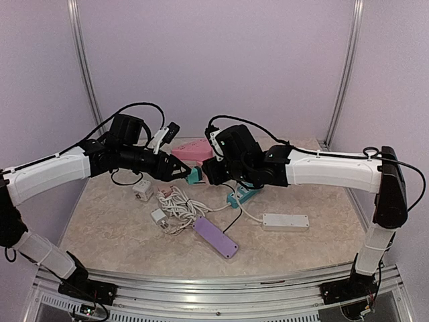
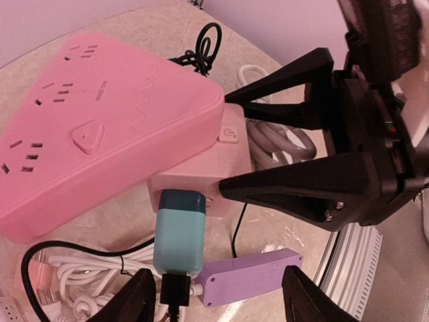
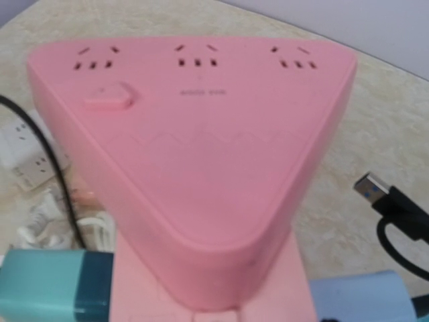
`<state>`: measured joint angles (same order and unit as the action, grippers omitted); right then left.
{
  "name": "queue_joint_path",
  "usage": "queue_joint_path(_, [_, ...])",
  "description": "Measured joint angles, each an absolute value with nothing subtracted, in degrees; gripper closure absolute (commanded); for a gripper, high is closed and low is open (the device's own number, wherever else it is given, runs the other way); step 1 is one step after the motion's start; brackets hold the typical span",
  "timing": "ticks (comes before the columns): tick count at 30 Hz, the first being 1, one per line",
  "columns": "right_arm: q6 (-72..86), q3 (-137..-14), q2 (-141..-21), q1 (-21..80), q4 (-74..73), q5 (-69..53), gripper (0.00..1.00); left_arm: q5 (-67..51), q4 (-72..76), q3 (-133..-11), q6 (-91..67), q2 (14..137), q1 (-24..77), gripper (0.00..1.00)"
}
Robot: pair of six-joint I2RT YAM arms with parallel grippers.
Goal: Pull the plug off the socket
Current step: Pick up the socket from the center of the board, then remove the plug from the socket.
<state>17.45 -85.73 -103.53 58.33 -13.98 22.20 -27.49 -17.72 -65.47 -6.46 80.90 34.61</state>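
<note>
The pink triangular socket [image 2: 100, 114] stands on a pink block base [image 2: 201, 171]; it fills the right wrist view [image 3: 201, 141]. A teal plug [image 2: 179, 231] with a dark blue end sits in the base's side, and a black cable leaves its tail. It also shows in the right wrist view [image 3: 47, 285] and the top view [image 1: 194, 176]. My left gripper [image 2: 220, 276] is open, its jaws either side of the plug's tail, with the plug close to the left finger. My right gripper [image 1: 210, 171] is shut on the socket's base; its black fingers [image 2: 301, 188] show there.
A purple power strip [image 1: 216, 236] lies below the plug. A white power strip [image 1: 285, 221], a white cube adaptor [image 1: 141, 190], a bundle of white cable [image 1: 177, 204] and a teal item [image 1: 242, 196] lie on the table. A loose black USB lead [image 3: 385, 198] lies right of the socket.
</note>
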Motion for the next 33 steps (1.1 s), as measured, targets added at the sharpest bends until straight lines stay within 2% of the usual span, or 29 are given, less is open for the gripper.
queue_joint_path(25, [14.8, -89.4, -105.8, 60.8, -16.5, 23.2, 0.98, -18.7, -25.3, -69.1, -5.9, 86.3, 35.7, 0.45])
queue_joint_path(33, [14.4, -89.9, -105.8, 60.8, -16.7, 23.4, 0.98, -17.7, -25.8, -69.1, -5.7, 87.3, 36.5, 0.55])
